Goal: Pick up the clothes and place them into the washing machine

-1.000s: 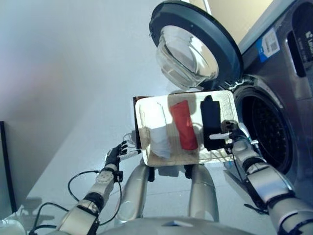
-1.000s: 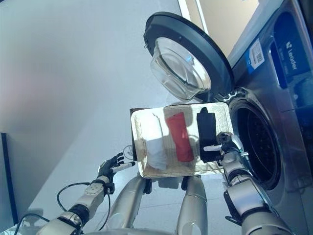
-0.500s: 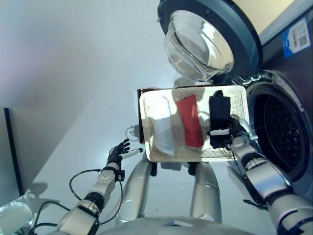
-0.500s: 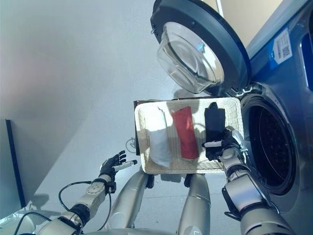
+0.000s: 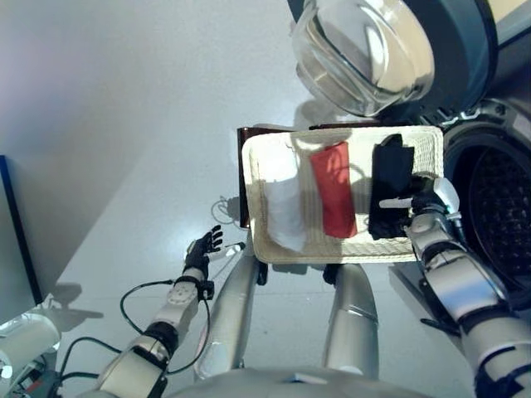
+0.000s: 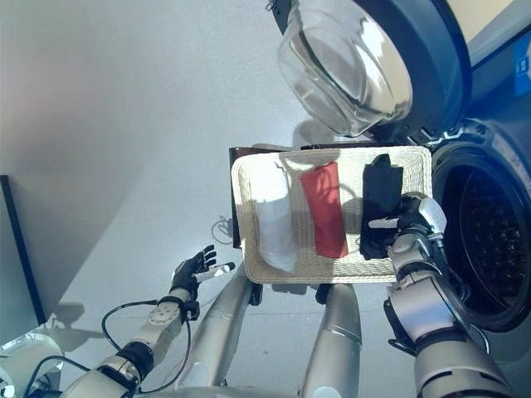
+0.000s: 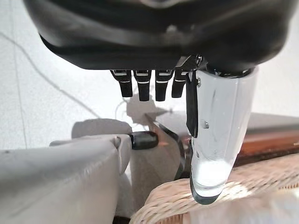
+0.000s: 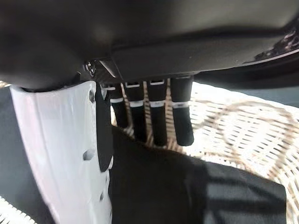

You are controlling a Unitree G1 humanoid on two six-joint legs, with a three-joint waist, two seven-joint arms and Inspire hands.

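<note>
A wicker tray (image 5: 264, 240) sits in front of the robot, and it is the landmark here. Three folded clothes lie side by side in it. The white cloth (image 5: 284, 211) lies at the left end of the tray. The red cloth (image 5: 335, 189) lies in the middle. The black cloth (image 5: 388, 192) lies at the right end.

The right hand (image 5: 425, 205) is over the right end of the tray, right at the black cloth. In the right wrist view its fingers (image 8: 181, 119) hang down straight and reach the black cloth, and its white-covered thumb lies along the cloth. The hand is not closed round the cloth.

The left hand (image 5: 202, 251) is low down, left of the tray and apart from it. Its fingers are spread and it holds nothing.

The washing machine (image 5: 498, 195) stands just right of the tray. Its round drum opening is dark. Its door (image 5: 377, 46) is swung open and hangs above the far side of the tray
</note>
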